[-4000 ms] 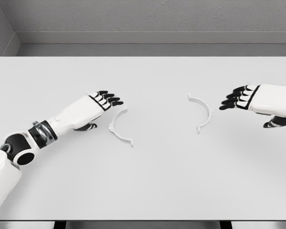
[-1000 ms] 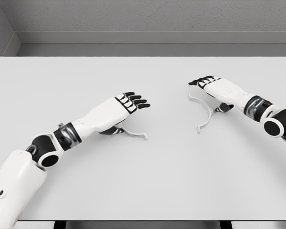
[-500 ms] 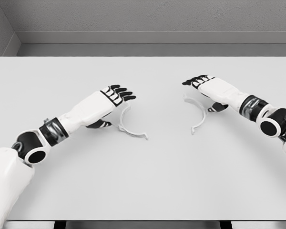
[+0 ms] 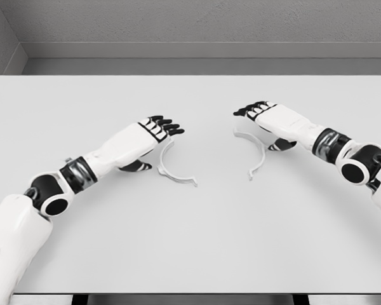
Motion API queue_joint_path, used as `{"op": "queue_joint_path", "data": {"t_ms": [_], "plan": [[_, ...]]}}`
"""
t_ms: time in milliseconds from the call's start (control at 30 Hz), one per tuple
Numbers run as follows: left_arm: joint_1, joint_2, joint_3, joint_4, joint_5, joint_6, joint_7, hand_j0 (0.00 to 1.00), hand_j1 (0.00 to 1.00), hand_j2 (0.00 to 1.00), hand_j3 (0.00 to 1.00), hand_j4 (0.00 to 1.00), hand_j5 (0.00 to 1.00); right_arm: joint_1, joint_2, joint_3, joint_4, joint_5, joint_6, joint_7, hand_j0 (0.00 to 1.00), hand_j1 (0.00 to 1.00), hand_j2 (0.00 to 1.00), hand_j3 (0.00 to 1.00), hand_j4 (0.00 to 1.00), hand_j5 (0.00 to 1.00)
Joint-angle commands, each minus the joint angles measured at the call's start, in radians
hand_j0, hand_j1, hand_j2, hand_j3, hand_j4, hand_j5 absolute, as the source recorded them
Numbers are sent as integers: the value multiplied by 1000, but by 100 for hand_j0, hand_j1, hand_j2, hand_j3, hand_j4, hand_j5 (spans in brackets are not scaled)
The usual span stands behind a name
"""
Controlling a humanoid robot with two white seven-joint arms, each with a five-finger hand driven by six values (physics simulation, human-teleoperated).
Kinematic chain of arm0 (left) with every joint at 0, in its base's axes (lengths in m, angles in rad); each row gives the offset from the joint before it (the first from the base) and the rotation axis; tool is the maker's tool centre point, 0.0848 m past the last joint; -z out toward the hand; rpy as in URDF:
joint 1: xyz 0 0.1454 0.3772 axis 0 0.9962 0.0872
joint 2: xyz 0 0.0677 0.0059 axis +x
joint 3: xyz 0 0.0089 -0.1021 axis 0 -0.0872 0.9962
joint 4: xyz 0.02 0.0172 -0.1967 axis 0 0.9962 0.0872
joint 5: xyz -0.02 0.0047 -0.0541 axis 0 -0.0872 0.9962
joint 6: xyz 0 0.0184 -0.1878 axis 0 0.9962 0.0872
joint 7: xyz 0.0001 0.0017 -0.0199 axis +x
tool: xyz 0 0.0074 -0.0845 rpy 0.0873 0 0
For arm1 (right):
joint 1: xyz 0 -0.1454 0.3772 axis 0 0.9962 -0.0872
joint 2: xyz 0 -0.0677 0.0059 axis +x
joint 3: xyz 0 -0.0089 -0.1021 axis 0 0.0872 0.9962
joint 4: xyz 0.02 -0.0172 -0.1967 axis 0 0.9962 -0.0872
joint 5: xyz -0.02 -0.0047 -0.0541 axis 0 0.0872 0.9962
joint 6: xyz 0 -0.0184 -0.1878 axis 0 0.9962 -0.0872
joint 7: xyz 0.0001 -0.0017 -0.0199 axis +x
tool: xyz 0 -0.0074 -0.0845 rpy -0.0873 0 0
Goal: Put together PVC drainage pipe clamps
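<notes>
Two hands hover low over the counter [image 4: 197,241], fingers stretched forward and loosely together, neither gripping anything. The left hand [image 4: 153,131] sits at about 10 o'clock of the left half-clamp [image 4: 172,175] — thumb tucked beneath. The right hand [image 4: 261,115] lies just above the right half-clamp [image 4: 257,155], at its 12 o'clock. The half-clamps lie well apart, open sides facing.

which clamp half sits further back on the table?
The clamp half by the right hand: right clamp half reaches farther toward the table's back edge. The left clamp half, beside the left hand, lies nearer the camera.
</notes>
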Motion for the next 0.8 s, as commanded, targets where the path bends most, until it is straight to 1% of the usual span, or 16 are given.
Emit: {"op": "queue_joint_path", "data": {"t_ms": [0, 200, 267, 333, 367, 533, 767], "plan": [[0, -11, -13, 3, 7, 1, 1, 100, 100, 100, 100, 100, 100, 0, 0, 4, -4, -2, 0, 0, 100, 100, 100, 100, 100, 100], [-5, -30, -16, 4, 6, 1, 1, 100, 100, 100, 100, 100, 100, 0, 6, 4, -4, -2, 0, 0, 100, 100, 100, 100, 100, 100], [-5, -32, -16, 4, 4, 1, 1, 100, 100, 100, 100, 100, 100, 2, -3, 1, -4, -4, -3, -2, 100, 100, 100, 100, 100, 100], [-5, -46, -16, 3, 4, 1, 1, 100, 100, 100, 100, 100, 100, 5, -35, -5, -47, -5, -9, -3, 100, 100, 100, 100, 100, 100], [-5, -47, -18, 3, -3, 1, 1, 100, 100, 100, 100, 100, 100, 6, -43, -7, -54, -5, -9, -3, 100, 100, 100, 100, 100, 100], [-14, -75, -16, 3, -23, 1, 1, 100, 100, 100, 100, 100, 100, 5, -29, 32, -44, -5, -1, -6, 100, 100, 100, 100, 100, 100], [-21, -110, -16, 4, -40, 1, 1, 100, 100, 100, 100, 100, 100, 3, -16, 36, -41, -5, 0, -2, 100, 100, 100, 100, 100, 100]]}}
